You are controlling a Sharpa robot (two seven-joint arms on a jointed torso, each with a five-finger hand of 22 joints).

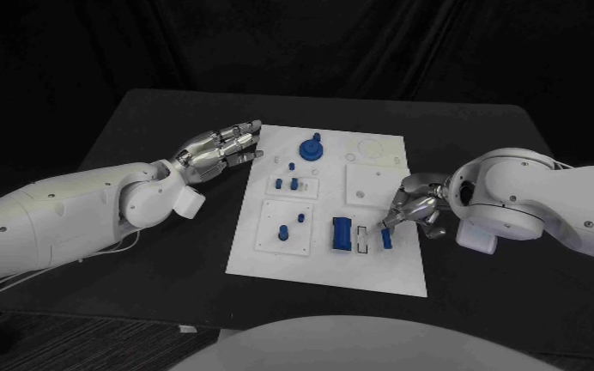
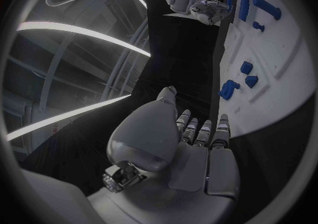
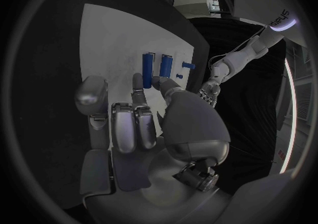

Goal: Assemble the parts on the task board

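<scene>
From my remote seat I took the white task board (image 1: 384, 272) as my landmark; it lay in the middle of the black table (image 1: 161, 122), with bare dark tabletop open all round it, widest on the side where the left arm came in. My left hand (image 1: 221, 149) hovered just off the board's far corner on that side, its fingers (image 2: 202, 131) stretched out side by side and holding nothing, their tips near the board's edge but, as far as I could tell, not on it. My right hand (image 1: 415, 209) was over the board's near part, close to its edge on the right arm's side, with fingers curled downward; it pinched a slim blue part (image 1: 385, 239) between its fingertips, just beside a narrow rectangular slot (image 1: 361, 240) in the board. Touching the other side of that slot stood a blue rectangular block (image 1: 341, 234); in the right wrist view the block (image 3: 147, 67) and the pinched part (image 3: 166, 65) stood parallel and close together, leaving very little room between them. Further in, a small blue peg (image 1: 283, 233) stood on a raised square plate, two more small blue pegs (image 1: 288, 185) stood on the plate beyond it, and a round blue knobbed piece (image 1: 313, 149) sat near the board's far edge. The strip of board nearest the robot lay bare.
</scene>
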